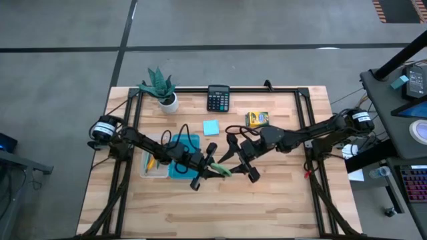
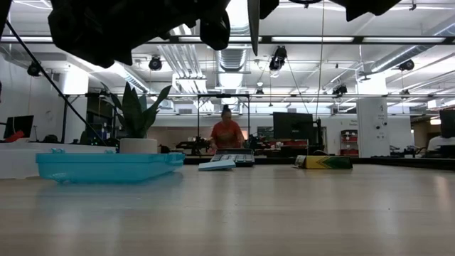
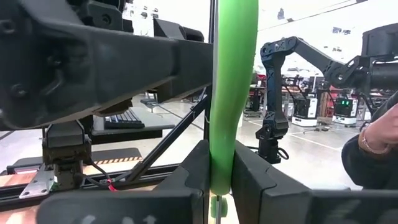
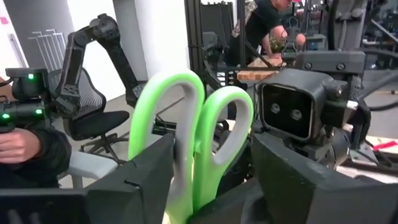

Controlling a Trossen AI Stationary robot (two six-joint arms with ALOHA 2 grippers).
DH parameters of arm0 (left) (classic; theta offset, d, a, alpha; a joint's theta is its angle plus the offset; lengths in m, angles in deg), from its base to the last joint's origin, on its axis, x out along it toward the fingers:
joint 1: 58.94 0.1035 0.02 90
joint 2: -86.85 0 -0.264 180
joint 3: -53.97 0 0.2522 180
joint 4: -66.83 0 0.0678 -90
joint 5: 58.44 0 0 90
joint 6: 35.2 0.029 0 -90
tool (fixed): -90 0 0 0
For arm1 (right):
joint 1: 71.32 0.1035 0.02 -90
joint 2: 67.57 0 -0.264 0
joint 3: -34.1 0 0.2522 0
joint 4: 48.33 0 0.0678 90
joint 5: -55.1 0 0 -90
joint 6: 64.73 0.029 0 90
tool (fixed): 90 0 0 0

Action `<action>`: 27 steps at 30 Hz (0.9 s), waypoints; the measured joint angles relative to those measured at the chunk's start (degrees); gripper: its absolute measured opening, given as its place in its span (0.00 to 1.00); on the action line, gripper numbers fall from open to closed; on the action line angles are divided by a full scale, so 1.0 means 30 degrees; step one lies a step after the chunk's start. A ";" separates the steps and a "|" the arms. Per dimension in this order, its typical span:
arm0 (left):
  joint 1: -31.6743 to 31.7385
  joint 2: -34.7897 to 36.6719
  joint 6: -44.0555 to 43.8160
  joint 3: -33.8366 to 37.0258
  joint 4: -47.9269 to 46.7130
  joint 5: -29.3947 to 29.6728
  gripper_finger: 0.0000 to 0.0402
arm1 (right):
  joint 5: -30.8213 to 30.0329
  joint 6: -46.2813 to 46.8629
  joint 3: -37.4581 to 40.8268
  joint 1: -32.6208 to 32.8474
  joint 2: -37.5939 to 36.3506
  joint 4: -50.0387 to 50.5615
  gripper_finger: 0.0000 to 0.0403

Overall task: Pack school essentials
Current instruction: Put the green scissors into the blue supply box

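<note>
Wooden slats of the bench [image 1: 267, 193] carry a scattering of school supplies while both arms meet near its middle. Left hand [image 1: 205, 163] is clenched on the green-handled scissors [image 1: 222, 171], held aloft, and right hand is partly open around them; the right wrist view shows the two loops [image 4: 199, 134] between dark fingers [image 4: 140, 171]. A clear box [image 1: 155, 163] with its teal lid [image 1: 183, 157] beside it lies toward the left edge. Nearer the far edge sit a potted plant [image 1: 162, 87], a calculator [image 1: 217, 98], a light-blue sticky-note pad [image 1: 211, 127] and a yellow crayon box [image 1: 257, 119]. A person [image 2: 227, 133] stands in the room beyond.
</note>
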 joint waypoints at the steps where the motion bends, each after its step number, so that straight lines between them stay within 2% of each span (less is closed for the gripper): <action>1: 0.0000 0.0003 0.0000 0.0037 -0.0009 0.0000 0.05 | -0.0006 0.0033 0.0000 -0.0037 0.0000 0.0173 0.53; 6: 0.0015 0.0003 0.0000 0.0060 -0.0226 0.0022 0.05 | 0.0092 0.0272 0.0000 -0.0228 -0.0110 0.1129 0.61; 11: 0.0022 0.0003 -0.0007 0.0067 -0.0635 0.0084 0.05 | 0.0121 0.0379 0.0000 -0.0373 -0.0349 0.2091 0.65; 20: 0.0029 0.0090 -0.0017 0.0100 -0.0742 0.0317 0.05 | 0.0007 0.0772 0.0000 -0.0439 -0.1055 0.3179 0.65; 27: 0.0029 0.0178 -0.0015 0.0307 -0.0887 0.0729 0.05 | -0.0322 0.0838 0.0000 -0.0439 -0.1406 0.4330 0.61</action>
